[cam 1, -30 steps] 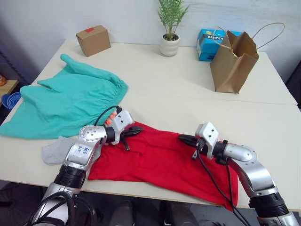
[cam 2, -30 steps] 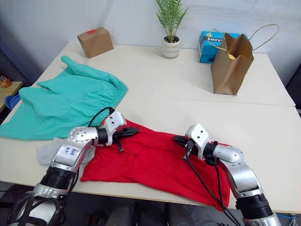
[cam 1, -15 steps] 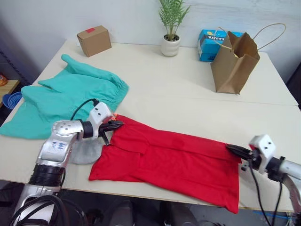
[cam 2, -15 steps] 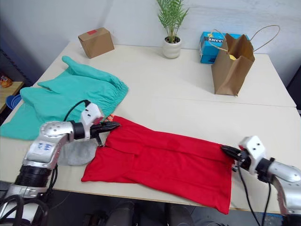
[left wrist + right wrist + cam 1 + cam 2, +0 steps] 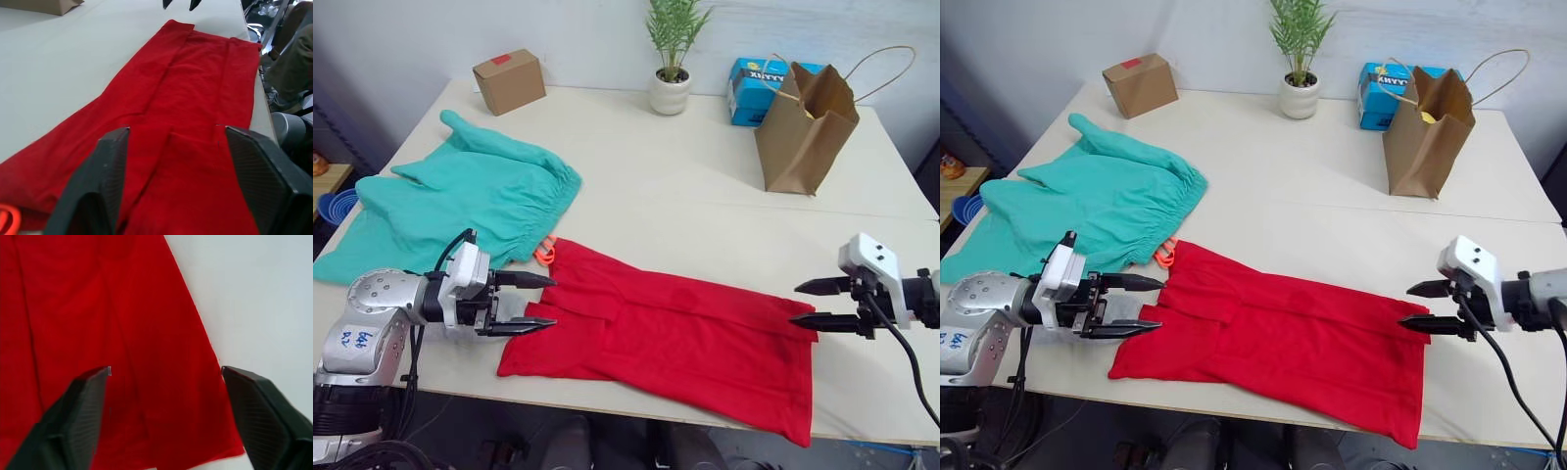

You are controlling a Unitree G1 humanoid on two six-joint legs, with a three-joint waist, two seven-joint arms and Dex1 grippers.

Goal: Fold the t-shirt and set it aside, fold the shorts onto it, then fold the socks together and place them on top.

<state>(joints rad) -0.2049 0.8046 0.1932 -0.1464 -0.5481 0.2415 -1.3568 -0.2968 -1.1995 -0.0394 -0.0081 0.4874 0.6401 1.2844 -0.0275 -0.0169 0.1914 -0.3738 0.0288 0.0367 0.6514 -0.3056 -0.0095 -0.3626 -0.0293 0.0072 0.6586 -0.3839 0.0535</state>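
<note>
The left gripper is spread wide and holds nothing, its black fingertips poised at the 9 o'clock end of the t-shirt. The right gripper is also spread wide and empty, at the shirt's 3 o'clock edge. The red t-shirt lies folded into a long band near the table front edge. The teal shorts lie spread at 10 o'clock, an orange drawstring showing at their hem. A blue box at 1 o'clock carries print too small to read, behind a brown paper bag.
</note>
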